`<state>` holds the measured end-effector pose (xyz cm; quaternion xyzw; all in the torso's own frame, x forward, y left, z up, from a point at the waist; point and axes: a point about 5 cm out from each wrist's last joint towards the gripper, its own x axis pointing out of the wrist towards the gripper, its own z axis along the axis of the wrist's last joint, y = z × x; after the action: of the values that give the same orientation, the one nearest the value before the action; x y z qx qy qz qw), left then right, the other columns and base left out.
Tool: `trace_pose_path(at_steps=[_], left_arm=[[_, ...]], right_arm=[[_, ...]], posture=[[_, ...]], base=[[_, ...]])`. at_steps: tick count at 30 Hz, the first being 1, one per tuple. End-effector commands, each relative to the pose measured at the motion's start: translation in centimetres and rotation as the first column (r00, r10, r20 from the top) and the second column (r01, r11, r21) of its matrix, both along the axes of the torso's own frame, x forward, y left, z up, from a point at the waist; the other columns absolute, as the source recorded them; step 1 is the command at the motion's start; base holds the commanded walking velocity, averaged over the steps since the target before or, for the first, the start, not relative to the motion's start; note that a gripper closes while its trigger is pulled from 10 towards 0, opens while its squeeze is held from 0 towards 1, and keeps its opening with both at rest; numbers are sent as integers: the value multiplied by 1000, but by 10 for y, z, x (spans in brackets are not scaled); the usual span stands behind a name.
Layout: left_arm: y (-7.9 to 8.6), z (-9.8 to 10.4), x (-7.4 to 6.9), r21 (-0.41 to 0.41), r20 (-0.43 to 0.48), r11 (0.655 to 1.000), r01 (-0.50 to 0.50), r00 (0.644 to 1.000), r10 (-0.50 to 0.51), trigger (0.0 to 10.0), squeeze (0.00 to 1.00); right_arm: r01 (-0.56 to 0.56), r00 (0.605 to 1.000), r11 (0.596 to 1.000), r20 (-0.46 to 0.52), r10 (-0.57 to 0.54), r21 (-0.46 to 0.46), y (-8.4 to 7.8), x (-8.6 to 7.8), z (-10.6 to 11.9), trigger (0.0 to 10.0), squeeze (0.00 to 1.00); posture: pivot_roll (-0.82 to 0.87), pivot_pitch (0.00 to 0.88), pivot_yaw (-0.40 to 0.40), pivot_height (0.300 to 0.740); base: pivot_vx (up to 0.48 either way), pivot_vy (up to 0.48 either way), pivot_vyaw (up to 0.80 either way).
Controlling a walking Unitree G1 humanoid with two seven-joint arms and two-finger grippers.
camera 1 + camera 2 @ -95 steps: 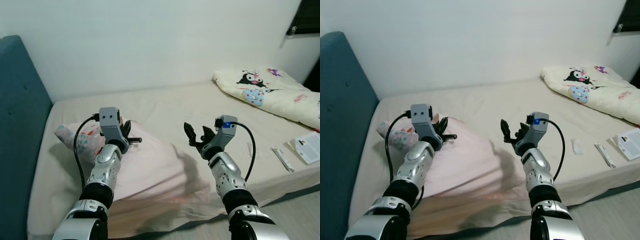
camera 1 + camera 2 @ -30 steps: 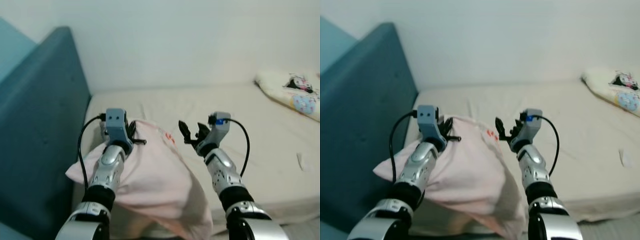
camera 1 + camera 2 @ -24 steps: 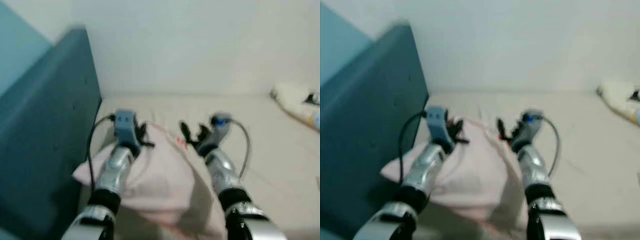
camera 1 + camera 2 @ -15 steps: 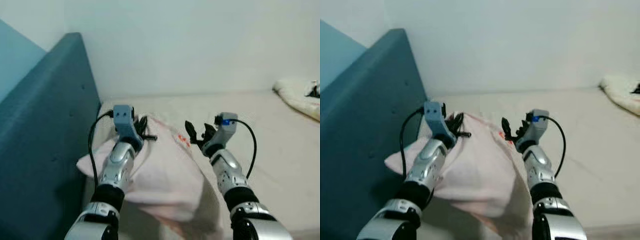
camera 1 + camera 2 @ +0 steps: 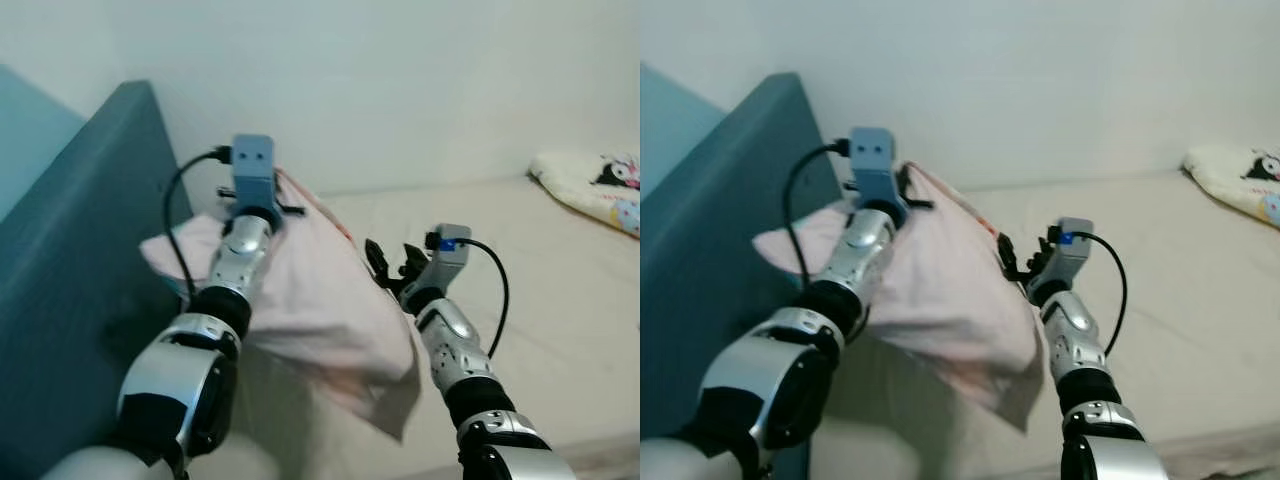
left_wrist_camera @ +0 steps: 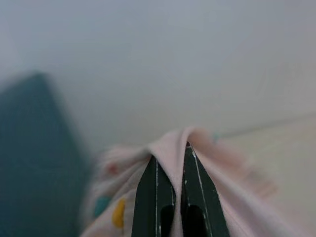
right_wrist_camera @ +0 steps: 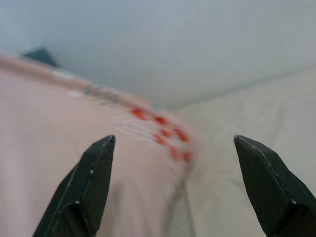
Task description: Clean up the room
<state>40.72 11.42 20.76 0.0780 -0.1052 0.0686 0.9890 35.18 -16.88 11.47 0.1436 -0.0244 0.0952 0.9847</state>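
1. The left claw [image 6: 169, 163] is clenched on a pinch of the pink pillow [image 5: 310, 300], fabric bunched between its two black fingers, and holds it raised beside the teal headboard [image 5: 80, 260].
2. The pillow hangs from that one grip. Its upper corner is near the headboard and the wall, and its loose lower corner droops toward the bed [image 5: 540, 270].
3. The right claw [image 5: 392, 268] is released, fingers spread wide, just beside the pillow's right edge, where the small red print shows. I cannot tell whether it touches the cloth.
4. The step in hand looks like setting the pillow at the head of the bed, against the headboard.
5. To do it well, the left arm should probably carry the pillow over the mattress first, then lower it until its bulk rests on the sheet before letting go.
6. A single pinch of fabric is a weak hold, so a slow, smooth move seems wise; a jerk could pull the cloth out.
7. The right claw could steady or press the drooping side, so the pillow lands flat instead of folding under itself.
8. A patterned blanket [image 5: 590, 185] lies at the far end of the bed, well apart, and likely waits for a later step.
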Motion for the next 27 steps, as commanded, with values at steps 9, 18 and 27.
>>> trace_pose_path(at_steps=[9,18,27], left_arm=[[81,-139,-58,200,-448,925,-325,809,381,10000,0],[147,-220,-154,412,-587,780,-471,518,623,10000,0],[171,-207,-154,508,-480,750,-422,585,654,10000,0]], right_arm=[[38,999,999,-24,-38,-14,-15,-25,-11,10000,0],[-11,999,1000,-52,12,5,-8,-35,-16,10000,0],[-47,997,999,-58,47,7,3,-28,-9,10000,0]], posture=[[-393,58,49,740],[-360,70,11,740],[-308,49,4,740]], base=[[0,0,0],[0,0,0],[0,0,0]])
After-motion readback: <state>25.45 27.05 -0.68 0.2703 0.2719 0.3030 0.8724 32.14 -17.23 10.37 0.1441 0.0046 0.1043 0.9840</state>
